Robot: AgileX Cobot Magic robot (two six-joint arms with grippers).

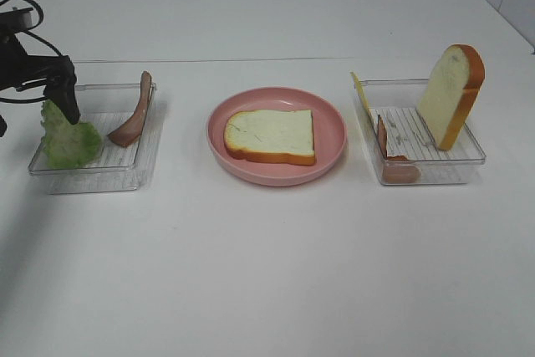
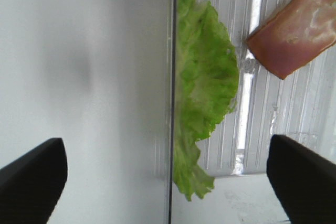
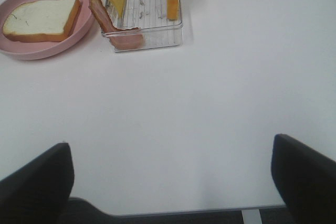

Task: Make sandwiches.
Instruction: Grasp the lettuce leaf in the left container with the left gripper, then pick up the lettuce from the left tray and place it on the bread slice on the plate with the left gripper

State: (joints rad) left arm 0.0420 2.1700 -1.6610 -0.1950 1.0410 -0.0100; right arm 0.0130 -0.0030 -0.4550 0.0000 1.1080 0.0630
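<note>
The left gripper (image 1: 68, 96) is down over the left tray (image 1: 125, 175), right above the lettuce (image 1: 71, 140), which stands ruffled against the tray's left wall. From the high camera you can't tell how wide the jaws are. The left wrist view settles it: the left gripper (image 2: 167, 179) has its jaws wide apart with nothing held. One finger (image 2: 31, 177) is outside the clear wall and the other is over the ribbed tray floor, with the lettuce (image 2: 202, 98) between them. A bacon strip (image 1: 134, 119) leans in the right side of that tray, and its pink end (image 2: 296, 30) pokes into the wrist picture.

In the centre of the white table (image 1: 267, 273) is the pink plate (image 1: 334, 135), with one bread slice (image 1: 272, 135) lying flat on it and nothing on top.

Over in the right tray (image 1: 468, 156), a second bread slice (image 1: 451, 94) stands upright against the far right corner. The cheese (image 1: 359, 89) is propped at the left wall, and another bacon strip (image 1: 393, 165) sits at the near left corner.

The right gripper is out of the high shot. Its own camera shows the right gripper (image 3: 170, 179) with jaws spread and empty, hanging over bare table well to the near side of the right tray (image 3: 144, 38).
</note>
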